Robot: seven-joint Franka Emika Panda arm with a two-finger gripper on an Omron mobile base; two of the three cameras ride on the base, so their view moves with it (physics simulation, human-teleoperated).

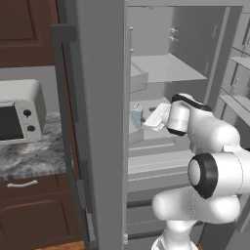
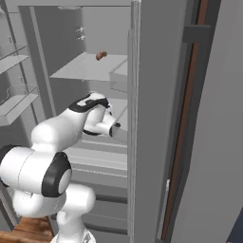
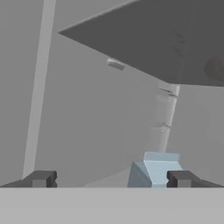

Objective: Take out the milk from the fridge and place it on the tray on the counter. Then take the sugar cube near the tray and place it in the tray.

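Note:
The fridge [image 1: 102, 122] stands open with my arm reaching onto its middle shelf. There the milk [image 1: 137, 117], a small pale blue-and-white carton, stands upright near the shelf's left side. My gripper [image 1: 148, 121] sits just right of the carton at the same height. In the hand view the milk [image 3: 155, 170] shows low down, close to the right fingertip [image 3: 181, 178], and my gripper [image 3: 111, 179] is open with its tips wide apart. From the right base view the hand [image 2: 113, 128] is partly hidden behind the fridge's edge [image 2: 156, 118]. The tray is out of view.
The counter [image 1: 34, 156] lies left of the fridge with a white microwave-like appliance [image 1: 19, 114] on it. A small brown item [image 2: 101, 55] rests on the upper shelf. Door racks [image 1: 239, 93] jut out on the right of the opening.

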